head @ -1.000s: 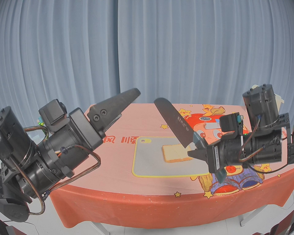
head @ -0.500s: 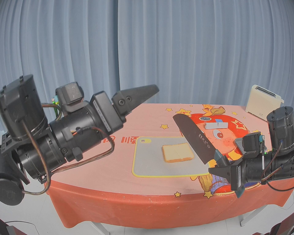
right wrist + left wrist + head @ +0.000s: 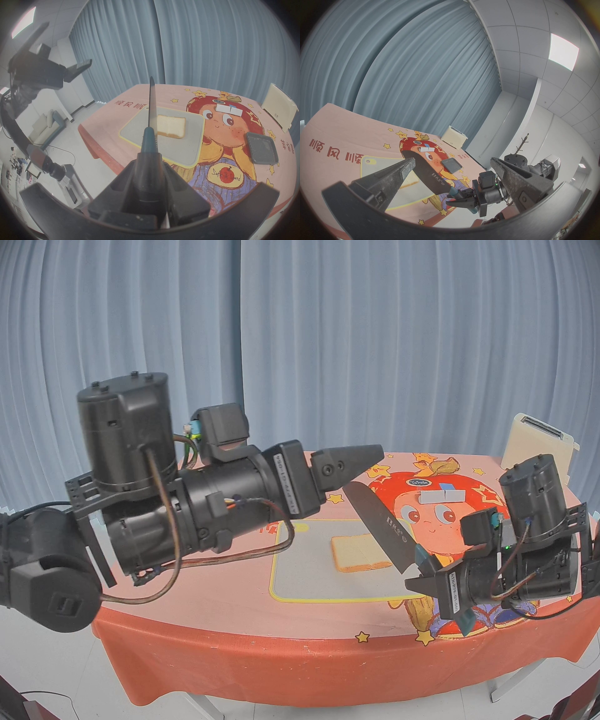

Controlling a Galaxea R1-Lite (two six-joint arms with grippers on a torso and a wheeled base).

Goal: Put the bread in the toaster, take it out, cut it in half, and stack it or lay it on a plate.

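Right gripper (image 3: 149, 156) clamped tight on the teal handle of the black-bladed knife (image 3: 381, 524) — blade angled up over the pale square bread slice (image 3: 359, 552), which lies whole on the grey yellow-rimmed cutting board (image 3: 306, 571). Left gripper (image 3: 452, 161) spread wide, aloft. The risk — unpinned bread sliding under the blade, giving a crooked cut.

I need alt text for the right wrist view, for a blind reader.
The right hand holds a knife, its blade pointing toward a slice of bread on a grey cutting board. A dark plate and a white toaster sit on the table.
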